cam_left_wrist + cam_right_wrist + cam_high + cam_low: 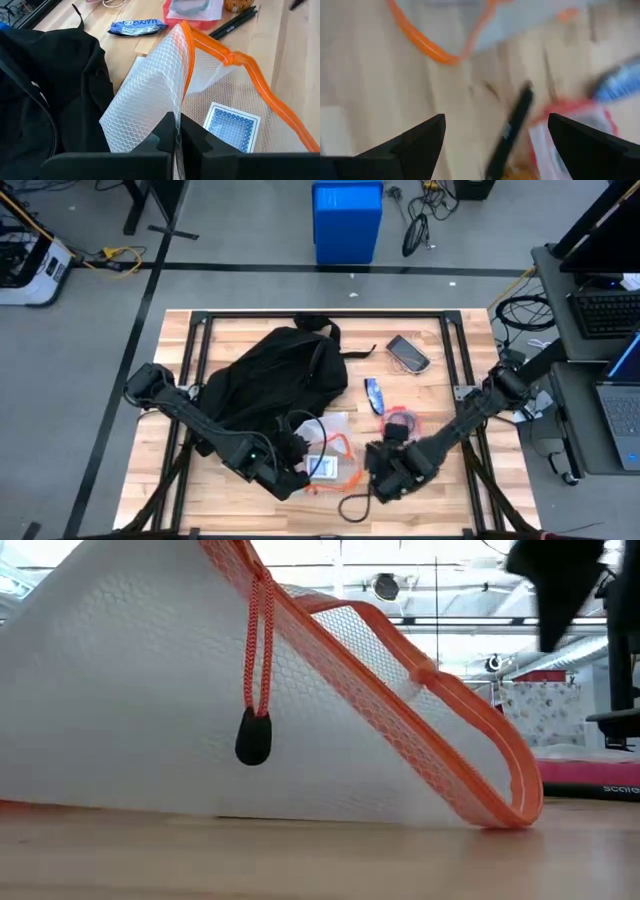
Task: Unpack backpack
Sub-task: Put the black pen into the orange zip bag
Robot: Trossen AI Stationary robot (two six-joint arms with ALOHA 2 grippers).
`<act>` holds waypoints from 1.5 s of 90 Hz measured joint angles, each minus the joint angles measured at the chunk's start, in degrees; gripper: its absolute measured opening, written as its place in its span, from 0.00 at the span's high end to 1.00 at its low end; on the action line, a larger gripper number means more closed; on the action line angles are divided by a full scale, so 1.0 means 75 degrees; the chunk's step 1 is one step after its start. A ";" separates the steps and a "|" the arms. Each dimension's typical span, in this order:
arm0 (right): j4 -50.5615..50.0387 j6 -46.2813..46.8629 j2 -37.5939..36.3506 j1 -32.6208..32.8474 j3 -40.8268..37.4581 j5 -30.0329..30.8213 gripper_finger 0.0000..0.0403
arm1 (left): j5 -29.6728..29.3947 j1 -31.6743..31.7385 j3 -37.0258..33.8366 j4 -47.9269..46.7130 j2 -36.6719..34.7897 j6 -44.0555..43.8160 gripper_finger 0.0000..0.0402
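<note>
The black backpack (268,380) lies slumped on the wooden table (450,510), left of centre. In front of it is a white mesh pouch (330,460) with orange zipper trim and a blue card box (232,125) inside. My left gripper (298,470) is shut on the pouch, at the backpack's near side. My right gripper (378,472) hovers open just right of the pouch, above a black pen (512,130), with nothing between its fingers. In the low view the pouch (150,690) stands tented up, its lower edge on the table. My left gripper (176,120) pinches the pouch's white mesh wall (172,107) between its two fingers, beside the orange zipper edge (186,55). It comes slanting down from the table's left. The held side is raised; the pouch's far lower edge (300,815) rests on the wood.
Right of the backpack lie a phone (408,352), a blue packet (374,395) and a red-trimmed clear pouch (400,423). The dark cable loop (355,505) near the front edge is my right gripper's own. A blue bin (347,220) stands on the floor beyond the table.
</note>
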 joint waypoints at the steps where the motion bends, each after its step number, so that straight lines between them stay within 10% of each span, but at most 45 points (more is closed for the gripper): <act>1: -0.0015 0.0079 0.0000 0.0025 -0.0048 0.0020 0.16 | 0.0000 0.0000 -0.0001 0.0000 0.0000 -0.0001 1.00; 79: 0.1936 0.2039 0.0000 -0.0119 -0.2848 -0.0733 0.17 | 0.0067 -0.0166 -0.0002 -0.0009 -0.0002 -0.0198 1.00; 135: 0.3442 0.1213 -0.0003 -0.0578 -0.2892 -0.1323 0.42 | 0.0087 -0.0166 0.0000 -0.0009 0.0000 -0.0187 1.00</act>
